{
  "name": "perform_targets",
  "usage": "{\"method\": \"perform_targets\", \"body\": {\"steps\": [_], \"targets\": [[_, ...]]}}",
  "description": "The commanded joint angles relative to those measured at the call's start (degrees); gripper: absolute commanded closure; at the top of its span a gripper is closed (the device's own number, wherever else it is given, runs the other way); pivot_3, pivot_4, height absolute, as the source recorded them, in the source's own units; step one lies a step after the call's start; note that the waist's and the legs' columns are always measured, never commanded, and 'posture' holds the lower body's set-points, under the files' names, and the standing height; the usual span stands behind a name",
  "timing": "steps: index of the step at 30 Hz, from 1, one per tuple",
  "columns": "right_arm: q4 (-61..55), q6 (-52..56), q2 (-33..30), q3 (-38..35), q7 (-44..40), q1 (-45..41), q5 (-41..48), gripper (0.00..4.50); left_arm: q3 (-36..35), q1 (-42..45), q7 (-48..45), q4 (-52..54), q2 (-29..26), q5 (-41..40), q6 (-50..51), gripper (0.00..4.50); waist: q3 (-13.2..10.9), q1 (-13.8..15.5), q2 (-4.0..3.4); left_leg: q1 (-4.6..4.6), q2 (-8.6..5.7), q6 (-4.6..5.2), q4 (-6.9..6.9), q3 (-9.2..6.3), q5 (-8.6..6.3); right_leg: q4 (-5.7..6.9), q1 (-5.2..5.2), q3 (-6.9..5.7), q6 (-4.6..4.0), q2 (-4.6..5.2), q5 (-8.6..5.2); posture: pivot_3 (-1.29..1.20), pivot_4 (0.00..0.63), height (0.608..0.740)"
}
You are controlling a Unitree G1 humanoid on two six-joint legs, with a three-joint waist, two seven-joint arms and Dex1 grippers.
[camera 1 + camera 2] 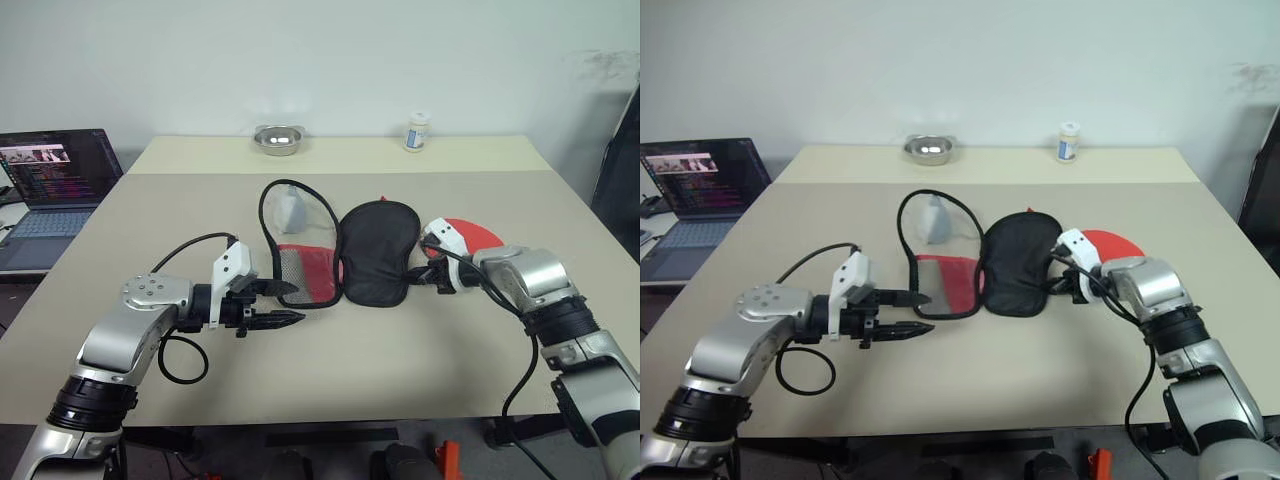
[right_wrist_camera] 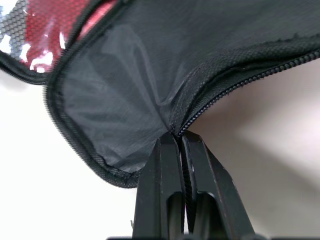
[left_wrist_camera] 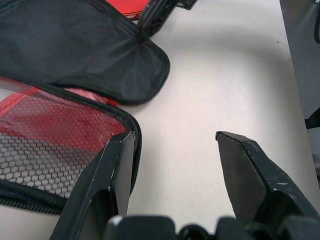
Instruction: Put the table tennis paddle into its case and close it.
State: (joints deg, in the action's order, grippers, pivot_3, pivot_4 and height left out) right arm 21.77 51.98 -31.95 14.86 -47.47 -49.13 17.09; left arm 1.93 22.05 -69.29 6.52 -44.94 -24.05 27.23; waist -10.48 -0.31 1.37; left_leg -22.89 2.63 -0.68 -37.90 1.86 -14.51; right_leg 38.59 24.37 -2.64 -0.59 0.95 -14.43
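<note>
Bare desk (image 1: 330,380) lies nearest. The left gripper (image 1: 285,303), jaws released, hovers beside the mesh edge of the splayed soft case (image 1: 375,250). The right gripper (image 2: 180,150), jaws clenched, pinches its black zip rim. The red paddle (image 1: 470,235) lies just beyond.

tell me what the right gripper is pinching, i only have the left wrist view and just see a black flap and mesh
Observer: The right gripper is shut on the black half of the case, at its zip edge.
Operator: where's the paddle
Observer: The table tennis paddle lies on the table behind the right gripper, outside the case.
Operator: anything inside the case
Observer: A small grey-white lump sits on the open half with the mesh pocket.
</note>
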Motion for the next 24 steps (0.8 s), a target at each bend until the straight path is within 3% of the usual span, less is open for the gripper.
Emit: {"method": "perform_targets", "body": {"steps": [1,4,12,16,19,24], "targets": [[0.7,-1.5,0.4,-1.0,-1.1,-1.7,-1.1,4.46,-1.1,-0.5,0.2,2.4,-0.5,-0.9,-0.2,1.68,0.0,0.0,0.00,0.00,0.00,0.00,0.00,0.01,0.00,0.00,0.00,0.01,0.00,0.00,0.00,0.00,0.150,0.740],[-0.2,-1.6,0.3,-1.2,-1.4,-1.2,-1.6,3.86,-1.2,-0.9,0.2,2.4,-0.5,-1.0,-0.3,1.68,0.0,0.0,0.00,0.00,0.03,0.00,0.00,0.02,0.00,0.00,0.01,0.04,0.00,0.00,0.00,0.00,0.150,0.740],[-9.8,0.1,-6.4,-6.9,-4.2,1.6,1.1,1.05,-2.0,-1.2,0.6,3.1,0.0,-2.5,0.4,1.68,0.0,0.2,-0.02,-0.02,-0.02,0.00,0.00,0.04,0.00,-0.01,0.01,0.05,0.01,0.02,0.00,0.00,0.150,0.740],[-14.6,-3.9,-12.0,-12.8,-5.7,6.4,2.1,1.05,1.2,-0.2,2.8,5.7,0.2,0.9,-0.5,1.68,0.0,0.3,0.00,-0.03,-0.03,-0.01,0.00,0.04,-0.01,-0.04,0.00,0.05,0.01,0.02,0.00,0.00,0.150,0.740],[-14.1,-11.0,-15.3,-17.9,-5.8,12.4,1.5,1.05,4.1,3.1,7.5,7.8,4.2,1.8,2.1,1.68,-0.1,0.9,0.03,-0.02,-0.11,-0.01,-0.01,0.02,-0.01,-0.08,-0.05,0.02,0.03,0.05,0.00,0.00,0.150,0.740],[-4.0,-23.6,-16.3,-20.6,-7.3,15.0,-0.7,1.05,7.9,9.2,9.0,6.9,10.7,2.0,1.3,1.68,-0.1,0.2,0.08,0.06,-0.13,-0.01,-0.08,0.20,0.00,-0.07,-0.10,0.25,0.21,0.04,0.10,0.00,0.150,0.740]]}}
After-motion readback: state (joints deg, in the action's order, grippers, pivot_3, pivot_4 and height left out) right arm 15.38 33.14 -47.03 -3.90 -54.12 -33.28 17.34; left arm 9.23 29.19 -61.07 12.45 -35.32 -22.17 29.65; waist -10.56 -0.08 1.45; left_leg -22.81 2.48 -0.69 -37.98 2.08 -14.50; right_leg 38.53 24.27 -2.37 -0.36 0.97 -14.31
